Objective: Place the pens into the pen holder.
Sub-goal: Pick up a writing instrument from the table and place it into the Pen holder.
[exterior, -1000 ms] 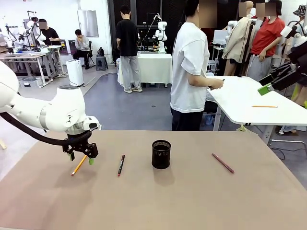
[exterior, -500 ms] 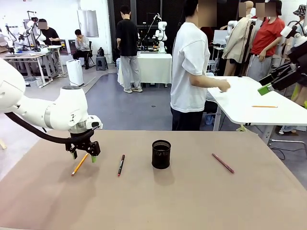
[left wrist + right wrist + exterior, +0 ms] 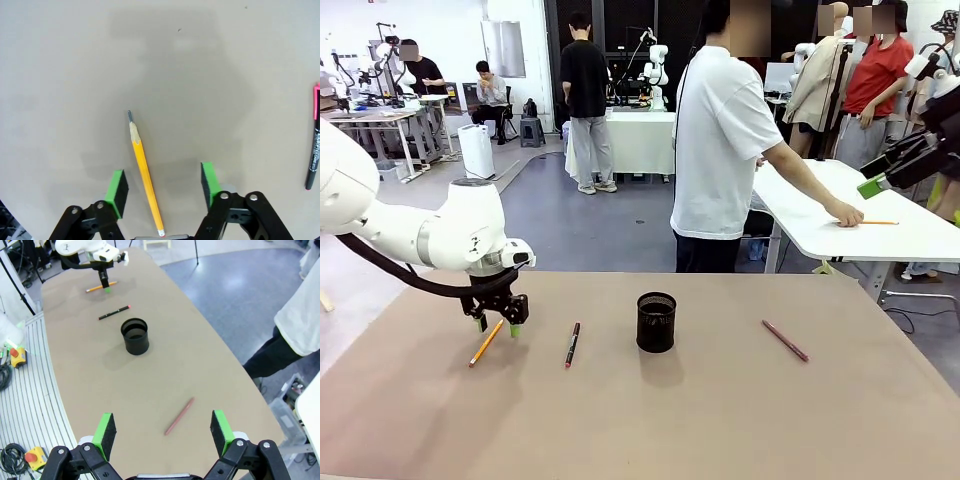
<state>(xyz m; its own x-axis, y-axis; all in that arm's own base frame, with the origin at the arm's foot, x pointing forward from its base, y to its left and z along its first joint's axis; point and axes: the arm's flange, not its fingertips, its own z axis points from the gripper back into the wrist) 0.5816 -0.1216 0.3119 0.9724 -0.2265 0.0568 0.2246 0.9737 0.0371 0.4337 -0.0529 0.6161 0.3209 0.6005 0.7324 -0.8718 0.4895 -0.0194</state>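
A yellow-orange pencil [image 3: 485, 343] lies on the brown table [image 3: 720, 420] at the left. My left gripper [image 3: 497, 325] hangs low over its far end. In the left wrist view the pencil [image 3: 142, 165] runs between the green pads [image 3: 117, 186] with a gap on each side, so the left gripper [image 3: 163, 182] is open. A black pen with red ends [image 3: 572, 343] lies just right of it. The black mesh pen holder [image 3: 656, 321] stands mid-table. A pinkish-red pen [image 3: 785, 340] lies at the right. My right gripper [image 3: 163, 430] is open, high above that pen [image 3: 179, 416].
A person in a white shirt [image 3: 720, 150] stands beyond the table's far edge, one hand reaching to a white table [image 3: 840, 210] at the back right. The right gripper [image 3: 868, 178] is raised at the picture's right edge. Bare tabletop lies in front of the holder.
My left gripper has shifted slightly right along the pencil, and its jaws have narrowed a little. The person has stretched an arm out onto the white table.
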